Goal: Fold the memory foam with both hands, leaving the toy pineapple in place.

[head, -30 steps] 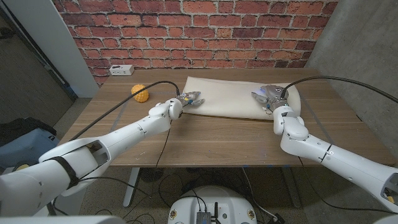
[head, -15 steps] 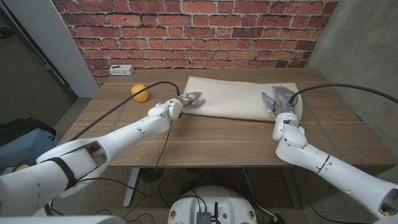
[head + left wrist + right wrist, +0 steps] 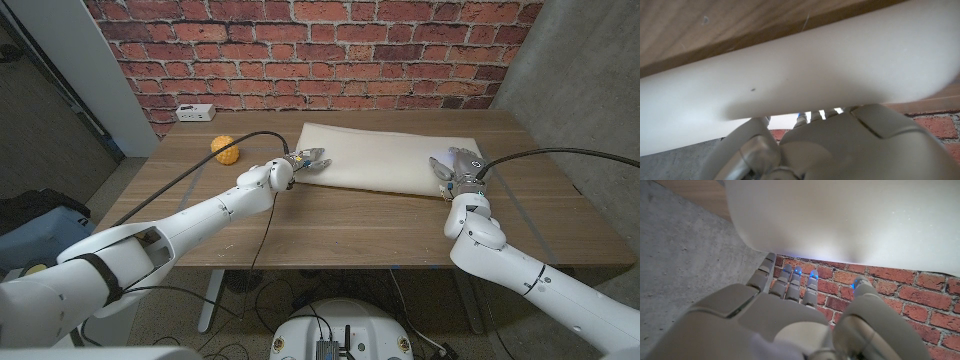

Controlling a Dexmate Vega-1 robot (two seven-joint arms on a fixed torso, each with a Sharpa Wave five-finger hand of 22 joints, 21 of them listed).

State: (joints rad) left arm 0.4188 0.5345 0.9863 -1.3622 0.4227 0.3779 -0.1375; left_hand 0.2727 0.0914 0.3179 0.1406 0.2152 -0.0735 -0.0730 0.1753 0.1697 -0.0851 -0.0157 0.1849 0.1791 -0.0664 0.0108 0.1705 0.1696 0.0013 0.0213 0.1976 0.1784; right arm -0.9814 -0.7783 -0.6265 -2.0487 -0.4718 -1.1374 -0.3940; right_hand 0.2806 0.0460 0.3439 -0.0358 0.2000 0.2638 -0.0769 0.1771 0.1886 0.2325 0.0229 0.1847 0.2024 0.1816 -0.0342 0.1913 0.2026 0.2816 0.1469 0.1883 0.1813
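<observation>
Early in the fold, by the look of it: both hands at the near edge of the cream-white rectangular memory foam pad (image 3: 385, 157), the pad itself lying flat and unfolded across the far middle of the wooden table (image 3: 330, 225). At the pad's near left corner, the left hand (image 3: 303, 160), fingers reaching onto or just under the edge; in the left wrist view the foam's rounded edge (image 3: 805, 75) right above the hand (image 3: 830, 145), yet no clear showing of a closed grip, so impossible to tell whether anything is held. At the near right corner, the right hand (image 3: 457, 166), fingers spread and apart, touching or hovering at the foam without a visible hold; in the right wrist view the fingers (image 3: 790, 282) extended over the foam's top side, nothing between them. Next, probably: slipping fingers under both near corners, closing on the soft edge, then lifting together and carrying it toward the far side, evenly, since foam sags and springs back. Well apart to the left, the small yellow-orange toy pineapple (image 3: 226, 149), clear of the pad and of the left arm's likely path. Farther back near the wall, a small white power strip (image 3: 196, 112). Behind the table, a red brick wall (image 3: 320, 50); at right, a grey concrete wall (image 3: 580, 70).
</observation>
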